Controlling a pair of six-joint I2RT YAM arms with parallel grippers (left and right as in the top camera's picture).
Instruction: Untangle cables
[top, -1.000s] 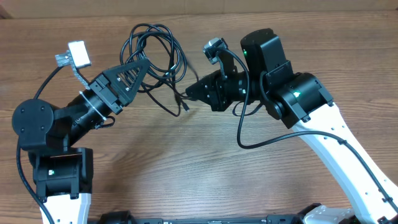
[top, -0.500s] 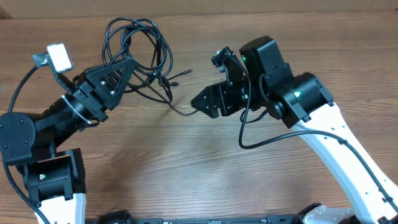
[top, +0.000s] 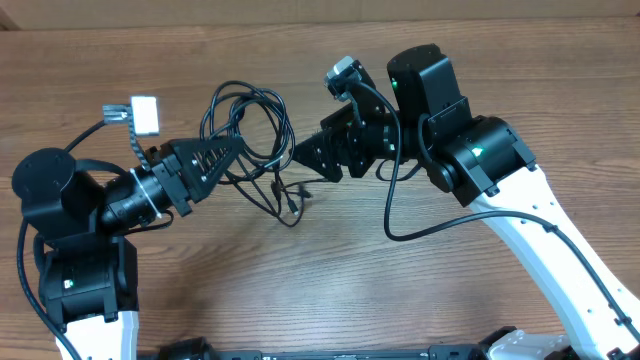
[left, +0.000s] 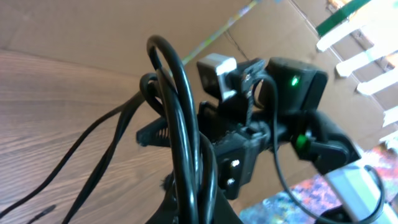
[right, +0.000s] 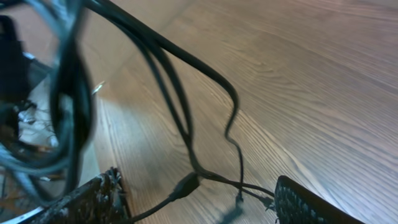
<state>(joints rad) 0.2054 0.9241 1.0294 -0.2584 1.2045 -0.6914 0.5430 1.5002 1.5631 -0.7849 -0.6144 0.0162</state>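
**Grip on cables (left: 186, 143) by left gripper (top: 240, 143); right gripper (top: 303, 158) spread apart**

Left gripper jaws are together, clamped on the cables. In the left wrist view, the thick black bundle rises straight up out of the closed fingers at the bottom edge and arches over at the top. Two thinner strands peel off to the left and drop toward the table (top: 330, 280).

Right gripper jaws are apart. In the right wrist view, one fingertip (right: 93, 199) sits bottom left and the other bottom right, with a wide gap between them. Nothing is pinched there. A small plug end (right: 186, 184) and thin strands hang in the air within that gap. Cannot tell whether they touch either finger.

From overhead, the two grippers point at each other across the middle of the table, tips near but apart. The cables sit between and around them. Several loose loops fan out past the left gripper tip toward the far edge, overlapping each other. A couple of strands hang in the air above the wood just on the near side of the right gripper, ending in short plug tips.

Blurred loops fill the left side of the right wrist view, close to the lens. The right arm (left: 280, 106) fills the background of the left wrist view, with its green light on.
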